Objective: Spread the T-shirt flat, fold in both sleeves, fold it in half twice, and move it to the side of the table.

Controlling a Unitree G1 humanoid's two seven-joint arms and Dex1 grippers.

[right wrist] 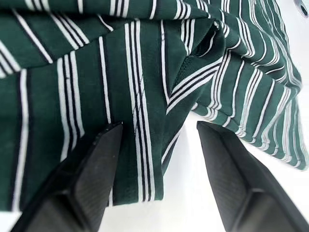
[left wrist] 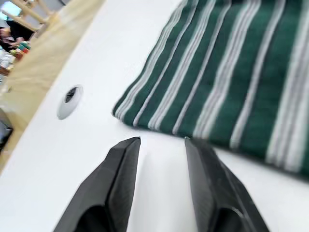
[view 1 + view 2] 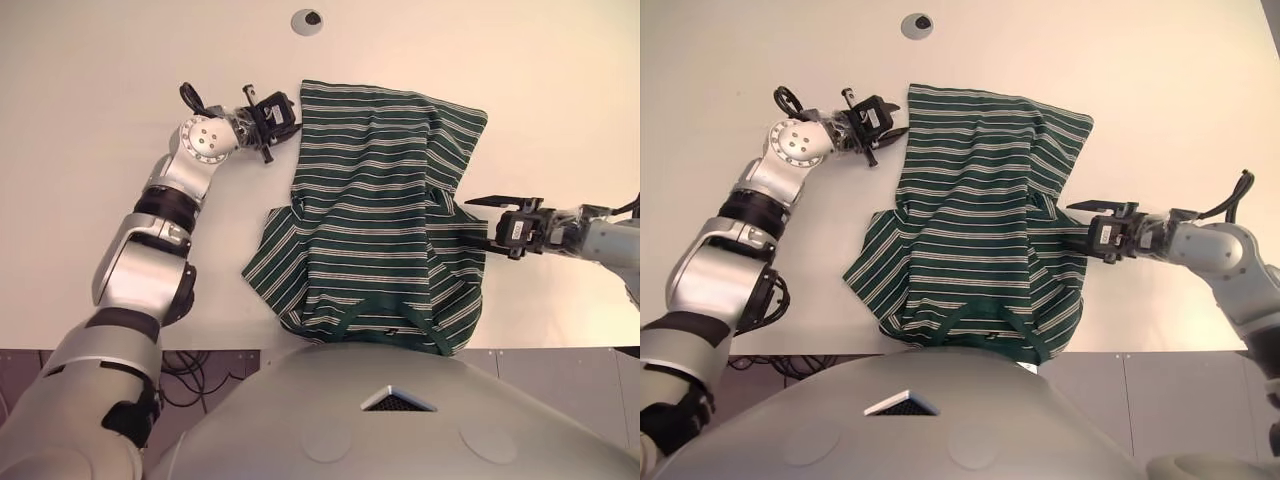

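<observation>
A pale bench (image 3: 100, 80) carries the T-shirt (image 3: 370, 220), with a round grommet (image 3: 308, 20) set into the top near its far edge. The T-shirt, dark green with thin white stripes, lies in the middle of the bench, collar at the near edge and hem toward the far side. Its left sleeve (image 3: 268, 250) lies spread out flat on the bench, while on the right a long flap of cloth is folded over the body, leaving a slanted edge from the far right corner down toward the middle. The fabric is rumpled around that fold. The left end effector (image 3: 288, 118) sits low over the bench just beside the far left corner of the hem. Its two fingers are parted with only bare bench between them, and the tips are close to the cloth but apart from it. The right end effector (image 3: 478, 220) is at the shirt's right edge, about halfway along. Its fingers are spread wide, and in the right wrist view a folded ridge of striped cloth lies between them, not clamped.
</observation>
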